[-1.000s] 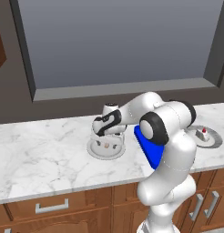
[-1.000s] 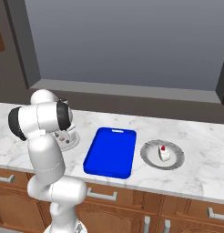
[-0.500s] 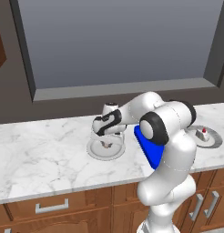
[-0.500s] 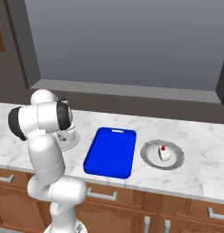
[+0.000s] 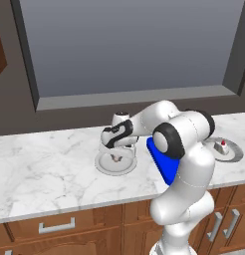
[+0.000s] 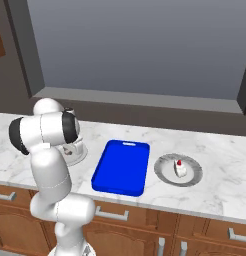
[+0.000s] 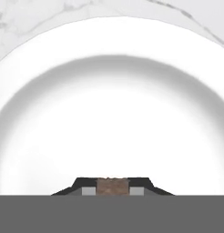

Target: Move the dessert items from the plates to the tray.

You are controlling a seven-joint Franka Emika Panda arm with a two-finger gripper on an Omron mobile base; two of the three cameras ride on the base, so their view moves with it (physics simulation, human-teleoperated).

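Note:
My gripper (image 5: 116, 155) hangs just above the left silvery plate (image 5: 102, 167), fingers pointing down. In the hand view the gripper (image 7: 112, 188) is shut on the tan-brown lump (image 7: 112, 184), with the plate's wide rim (image 7: 41, 54) spread below it. From the right base view my arm hides most of that plate (image 6: 81, 156). The bright blue tray (image 6: 120, 167) lies between the two plates, partly behind my forearm in the left base view (image 5: 162, 162). The second plate (image 6: 191, 176) at the right carries the whitish, red-topped morsel (image 6: 179, 168), also seen as a morsel (image 5: 223, 145) on its plate (image 5: 234, 153).
All of this rests on a marble counter (image 5: 45, 169) above wooden drawers and cabinet doors (image 5: 55, 229). A dark window frame with a sill (image 6: 145, 102) runs along the wall behind the counter.
My hand has risen a little above the left plate with the brown lump between its fingers. The tray, the right plate and its morsel have not moved.

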